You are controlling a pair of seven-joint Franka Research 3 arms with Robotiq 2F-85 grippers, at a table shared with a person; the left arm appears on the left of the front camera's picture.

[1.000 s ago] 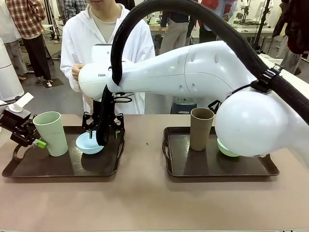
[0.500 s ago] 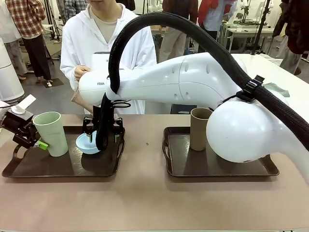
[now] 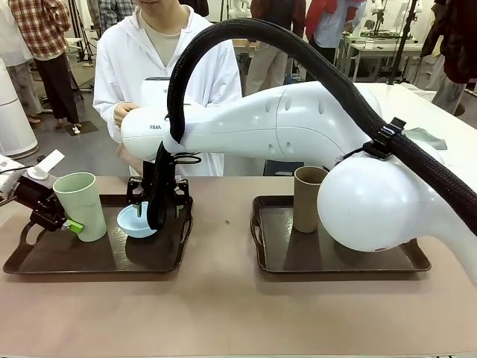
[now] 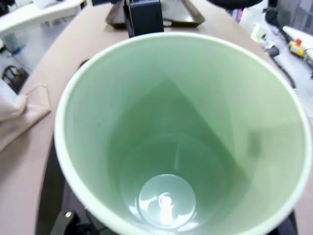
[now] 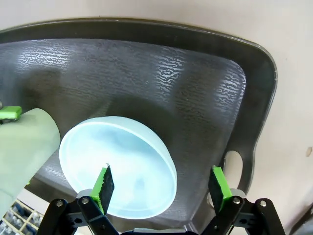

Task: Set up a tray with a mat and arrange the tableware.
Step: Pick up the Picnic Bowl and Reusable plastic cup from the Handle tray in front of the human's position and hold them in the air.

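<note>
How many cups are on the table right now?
2. A pale green cup stands at the left end of the left tray; a brown cup stands at the back left of the right tray. The right arm may hide others.

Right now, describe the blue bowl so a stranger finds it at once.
Find the dark left tray. On it, beside the tall pale green cup, sits the light blue bowl: the only low, round, blue piece there.

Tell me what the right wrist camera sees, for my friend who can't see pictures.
A light blue bowl lies on a dark textured tray, seen from above past the right arm's two open fingers with green pads. A pale green cup peeks in at the left edge, and tan table shows around the tray.
</note>
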